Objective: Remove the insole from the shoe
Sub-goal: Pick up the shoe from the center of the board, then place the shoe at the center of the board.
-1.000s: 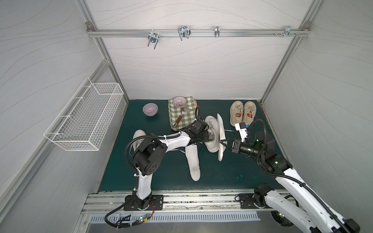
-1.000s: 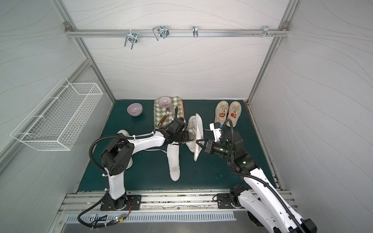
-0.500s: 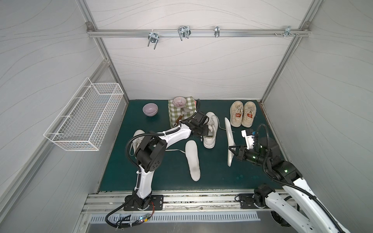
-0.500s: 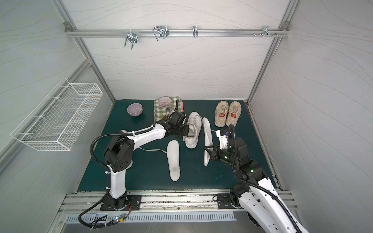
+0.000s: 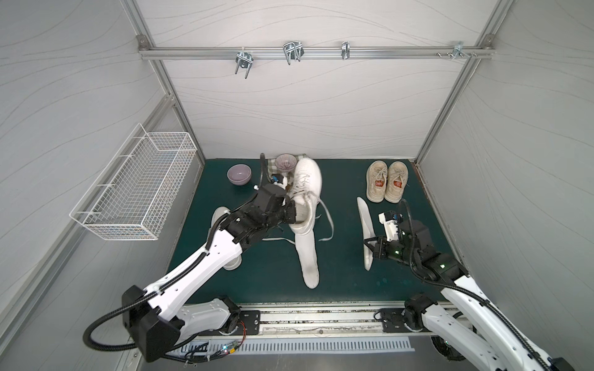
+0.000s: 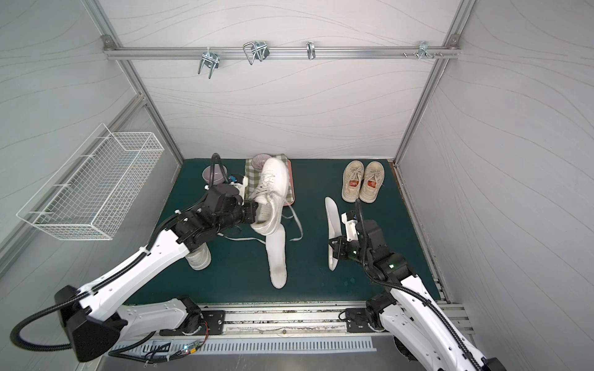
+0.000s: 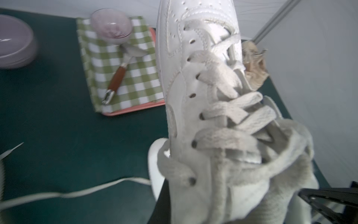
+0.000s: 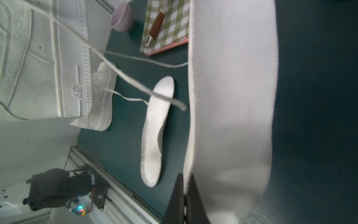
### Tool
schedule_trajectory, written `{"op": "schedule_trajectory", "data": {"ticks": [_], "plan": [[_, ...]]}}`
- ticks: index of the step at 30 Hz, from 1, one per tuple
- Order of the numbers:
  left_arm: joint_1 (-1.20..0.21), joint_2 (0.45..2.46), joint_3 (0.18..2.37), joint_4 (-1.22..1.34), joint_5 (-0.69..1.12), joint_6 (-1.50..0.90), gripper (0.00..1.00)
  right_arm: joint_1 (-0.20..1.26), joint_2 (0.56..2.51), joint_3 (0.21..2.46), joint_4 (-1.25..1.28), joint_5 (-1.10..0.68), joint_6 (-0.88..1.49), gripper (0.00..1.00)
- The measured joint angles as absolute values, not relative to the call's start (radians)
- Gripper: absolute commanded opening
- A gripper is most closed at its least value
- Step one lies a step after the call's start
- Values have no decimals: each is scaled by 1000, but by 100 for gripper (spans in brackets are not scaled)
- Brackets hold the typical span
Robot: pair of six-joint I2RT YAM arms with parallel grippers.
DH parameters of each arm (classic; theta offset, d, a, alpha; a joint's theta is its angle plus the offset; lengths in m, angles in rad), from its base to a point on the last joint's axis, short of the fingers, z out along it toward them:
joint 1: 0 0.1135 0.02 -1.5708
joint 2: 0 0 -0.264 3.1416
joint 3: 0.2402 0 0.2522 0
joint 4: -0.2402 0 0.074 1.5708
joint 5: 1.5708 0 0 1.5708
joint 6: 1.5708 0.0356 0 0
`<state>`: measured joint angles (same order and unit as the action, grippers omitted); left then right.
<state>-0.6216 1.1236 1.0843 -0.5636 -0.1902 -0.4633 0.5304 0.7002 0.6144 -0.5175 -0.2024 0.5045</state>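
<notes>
**A:** Any writing we can read?

**B:** One word, "AIR". That lettering is moulded into the heel end of the shoe, plain in the right wrist view. An embossed tab higher on the heel is too soft to read.

**A:** And the insole?

**B:** The insole is out of the shoe, standing on its long edge over the green mat, right of centre. The right claw is clenched on its near end. The wrist view shows the black pads pinching the thin foam edge. Whether the lower edge touches the mat, I can't tell.

**A:** Where's the shoe?

**B:** Well apart, to the left. The left claw is clamped on the collar and holds the shoe up, toe toward the back wall, laces dangling.

**A:** What's underneath?

**B:** A second insole lies flat on the mat, its far end hidden under the raised heel. Another white shoe sits mostly hidden beneath the left arm.

**A:** And further out?

**B:** A beige pair stands just beside the held insole's far tip. The red labels inside are too small to read. The checked cloth on its pink tray carries a bowl and a brown-handled spoon, half covered by the shoe in both top views.
</notes>
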Motion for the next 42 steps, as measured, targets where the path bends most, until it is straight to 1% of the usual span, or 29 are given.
{"op": "schedule_trajectory", "data": {"ticks": [5,10,13,18,22,25,30,33,38,42], "plan": [[-501,974,975,-796,-303,-498,0,644,783,614,-479,-149,495,0],[-368,897,947,-901,-342,-512,0,719,877,614,-433,-108,496,0],[-276,920,945,-909,-336,-512,0,745,922,614,-404,-93,496,0],[-141,1035,949,-892,-283,-509,0,774,973,616,-378,-60,497,0],[-124,1125,1002,-883,-269,-500,0,784,1008,616,-365,-43,500,0],[-120,1136,1037,-859,-241,-486,0,785,1016,616,-359,-33,500,0],[-118,1163,1201,-860,-186,-475,0,786,1017,616,-347,-17,500,0],[-118,1159,1282,-842,-163,-470,0,786,1017,615,-343,-12,500,0],[-118,1130,1392,-884,-161,-445,0,786,1019,605,-329,-7,500,0],[-118,1084,1405,-902,-144,-447,0,786,1021,601,-325,-2,498,0]]}}
